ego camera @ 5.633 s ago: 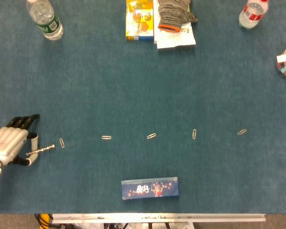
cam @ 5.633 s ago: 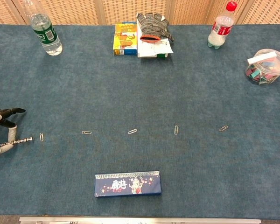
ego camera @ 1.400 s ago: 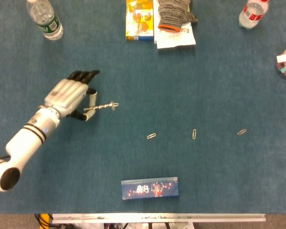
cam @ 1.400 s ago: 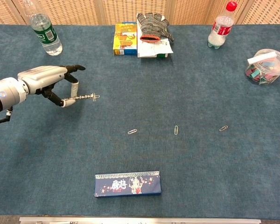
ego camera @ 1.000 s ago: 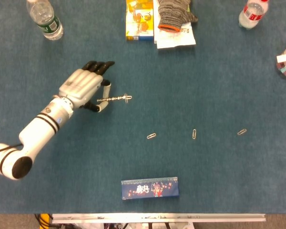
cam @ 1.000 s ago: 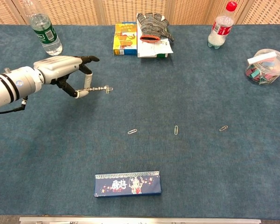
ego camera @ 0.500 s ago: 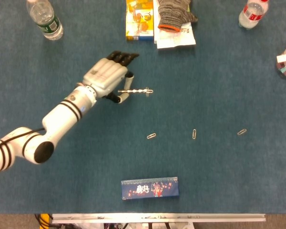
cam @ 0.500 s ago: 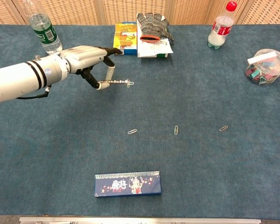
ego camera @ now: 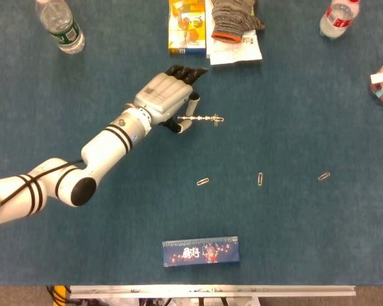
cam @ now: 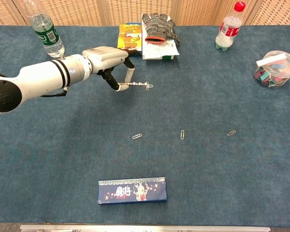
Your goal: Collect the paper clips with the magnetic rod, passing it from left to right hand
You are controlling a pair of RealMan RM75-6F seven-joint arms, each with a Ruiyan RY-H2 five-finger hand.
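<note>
No writing on any label can be read at this size; the green-labelled bottle (ego camera: pixel 59 25) stands at the far left, the red-capped bottle (cam: pixel 230 26) at the far right, the yellow carton (ego camera: pixel 186 25) and a grey knitted glove (ego camera: pixel 235 18) lying on white paper sit between them at the far edge; the dark blue box (cam: pixel 132 189) near the front edge bears a printed picture whose words are too small to tell.

The blue table (ego camera: pixel 306 115) has open room across its right half and between the far row of things and the clips; the clear tub (cam: pixel 276 68) by the right edge holds coloured clips, with a white piece lying across its top.

The left hand (ego camera: pixel 169 97) is raised over the middle of the table, its thumb and a finger pinching one end of the magnetic rod (ego camera: pixel 203 118), the other fingers curled alongside; the rod points right, level, with two paper clips clinging at its free tip; three loose paper clips (ego camera: pixel 203 182) (ego camera: pixel 260 179) (ego camera: pixel 323 176) lie apart in a row nearer the front; the right hand appears in neither view.
</note>
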